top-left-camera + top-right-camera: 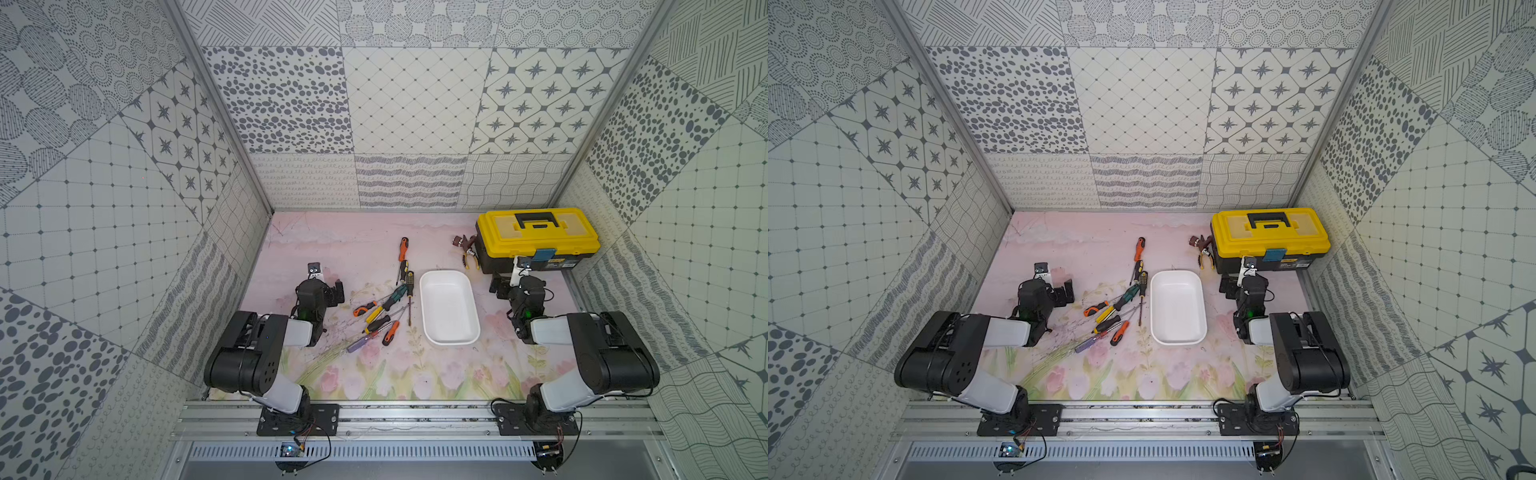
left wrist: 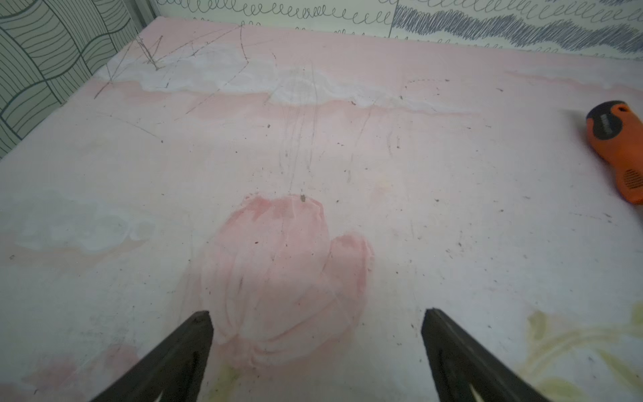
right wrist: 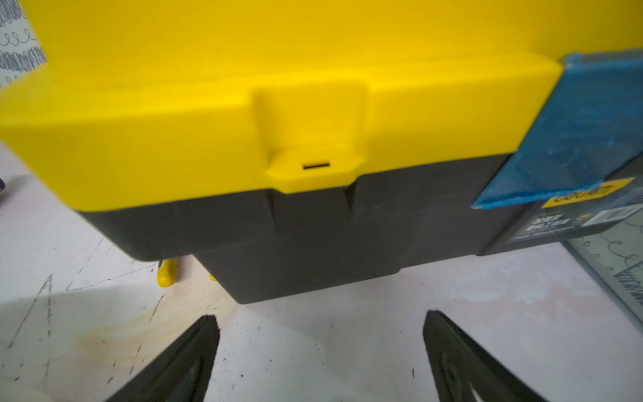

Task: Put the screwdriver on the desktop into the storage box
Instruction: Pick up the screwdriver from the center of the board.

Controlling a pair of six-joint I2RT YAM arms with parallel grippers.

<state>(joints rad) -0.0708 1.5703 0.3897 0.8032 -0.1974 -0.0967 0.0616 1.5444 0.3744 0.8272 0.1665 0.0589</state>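
You are looking down on a pink tabletop [image 1: 328, 245] printed with tulips, enclosed by grey patterned panels [image 1: 415, 104]. A white storage box [image 1: 449, 307] sits near the middle, empty, its long side running toward the back wall; both top views show it [image 1: 1178, 307].

Just beside the box, on the left arm's side, a loose pile of screwdrivers [image 1: 378, 324] lies on the tabletop. Their handles are orange, yellow, green and purple, and several cross one another. None is in the box. An orange and black screwdriver [image 1: 403, 248] lies at the far end of the group, and its handle also shows in the left wrist view [image 2: 616, 149].

The left pincer [image 2: 317, 311] is released, its fingers spread wide and empty over a painted tulip [image 2: 278, 271] on bare tabletop. It is on the side of the pile away from the box.

The right pincer [image 3: 320, 314] is also released and empty. It faces the front of a yellow-lidded black toolbox [image 3: 278, 104], which stands in the back right corner [image 1: 538, 235].
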